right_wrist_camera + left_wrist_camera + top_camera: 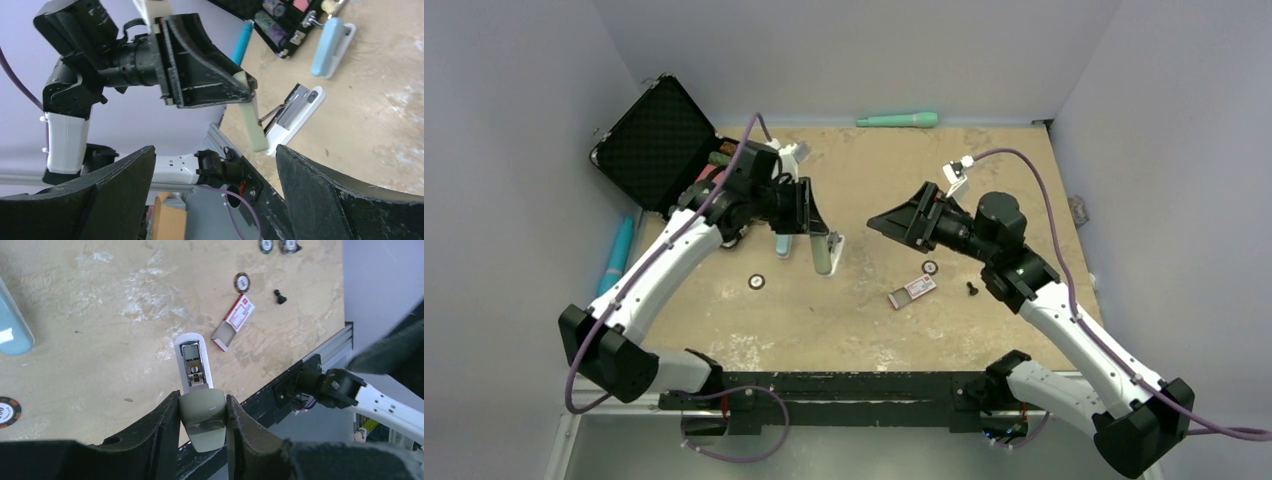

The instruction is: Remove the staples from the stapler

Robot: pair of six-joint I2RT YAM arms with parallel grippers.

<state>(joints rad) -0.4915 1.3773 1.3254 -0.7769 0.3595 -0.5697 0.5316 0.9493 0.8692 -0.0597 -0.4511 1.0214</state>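
Observation:
The stapler (825, 250) hangs open above the table. My left gripper (820, 230) is shut on its pale green lid (202, 412), and the white base with the metal staple channel (194, 362) swings out below. In the right wrist view the green lid (252, 122) and white base (296, 116) show apart, hinged open. My right gripper (887, 222) is open and empty, a short way right of the stapler and facing it; its jaws (215, 170) stand wide apart.
A red and white staple box (912, 291) lies open on the table, with a black screw (971, 288) and two chips (930, 267) (756, 282) nearby. A light blue stapler (784, 242) lies behind the left gripper. An open black case (659, 140) stands back left; a teal marker (899, 119) lies at the back wall.

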